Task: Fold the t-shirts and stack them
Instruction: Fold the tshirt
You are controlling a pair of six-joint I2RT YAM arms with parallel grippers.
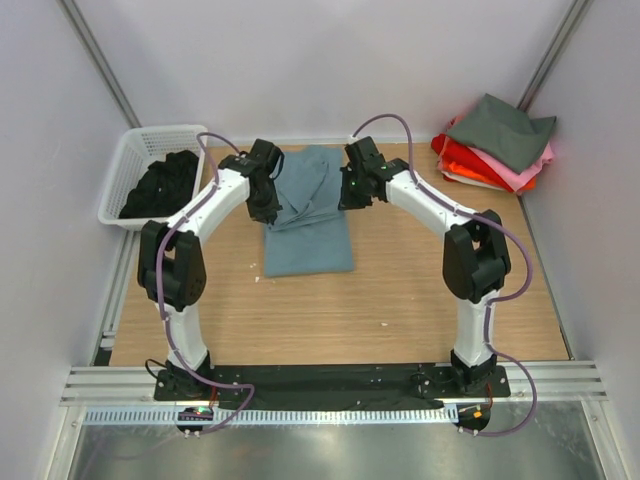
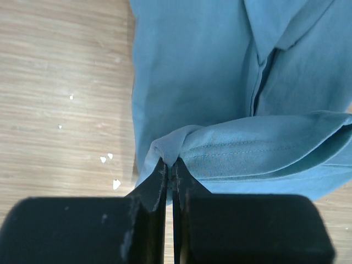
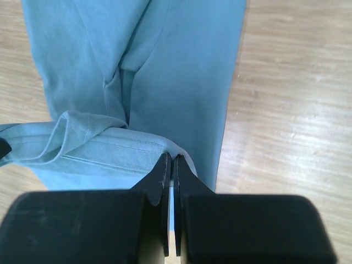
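The dusty blue-grey t-shirt (image 1: 310, 235) is lying in the middle of the table (image 1: 400, 300), between the two arms. The left gripper (image 2: 170, 163) is pinching the hemmed edge at the left side of the shirt, with its jaws closed tightly on the cloth. The right gripper (image 3: 171, 159) is clamping the same hem at the right side. The held edge is hanging a little above the rest of the shirt. The other t-shirts (image 1: 495, 150) are lying stacked in the far right corner, with the dark grey one on top. Black cloth (image 1: 160, 188) is sitting inside the white basket (image 1: 165, 131) at the far left.
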